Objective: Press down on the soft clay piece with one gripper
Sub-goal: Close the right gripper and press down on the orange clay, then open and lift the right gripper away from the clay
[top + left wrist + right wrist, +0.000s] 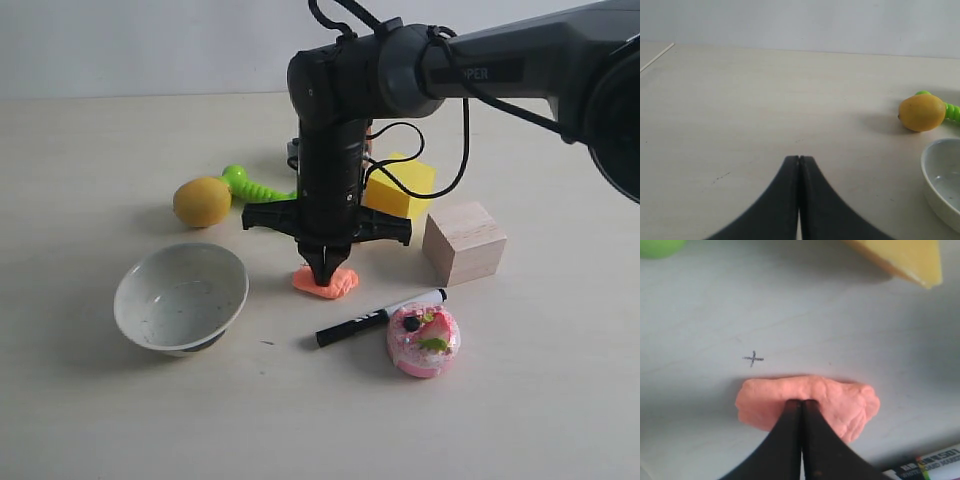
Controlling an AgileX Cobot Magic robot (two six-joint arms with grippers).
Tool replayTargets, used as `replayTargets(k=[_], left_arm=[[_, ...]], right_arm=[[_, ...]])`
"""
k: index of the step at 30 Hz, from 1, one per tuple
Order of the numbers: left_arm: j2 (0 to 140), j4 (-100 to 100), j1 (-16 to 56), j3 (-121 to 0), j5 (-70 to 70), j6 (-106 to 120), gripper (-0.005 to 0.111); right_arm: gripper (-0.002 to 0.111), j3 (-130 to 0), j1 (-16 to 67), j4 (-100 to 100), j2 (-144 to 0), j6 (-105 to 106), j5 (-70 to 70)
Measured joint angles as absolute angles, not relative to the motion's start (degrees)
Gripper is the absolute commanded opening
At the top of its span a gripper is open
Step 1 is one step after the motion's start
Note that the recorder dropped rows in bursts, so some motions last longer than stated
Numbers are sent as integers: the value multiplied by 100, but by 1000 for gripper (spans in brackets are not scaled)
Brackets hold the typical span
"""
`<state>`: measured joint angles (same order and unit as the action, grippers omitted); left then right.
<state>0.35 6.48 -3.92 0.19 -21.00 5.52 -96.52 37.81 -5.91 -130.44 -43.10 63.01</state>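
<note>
Soft clay piece under closed right gripper tip; bowl, marker, wooden block nearby.

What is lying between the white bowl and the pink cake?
A black marker lies between the bowl and the cake, nearer the cake; the exterior view shows it.

The arm label seems to read "PER"; a pen cross marks the table.

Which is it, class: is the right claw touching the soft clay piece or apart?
Touching. The exterior view shows the right claw tip-down on the soft clay piece, with no gap.
</note>
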Motion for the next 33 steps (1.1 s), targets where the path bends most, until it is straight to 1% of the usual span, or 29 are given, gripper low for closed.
replayTargets(k=[22, 33], left_arm=[[35, 648, -392, 19, -2100, 552, 0], [35, 648, -392, 19, -2100, 552, 0]], right_arm=[[0, -9641, 3804, -484, -12867, -4203, 6187], [0, -9629, 4511, 1523, -11602, -4326, 5719]])
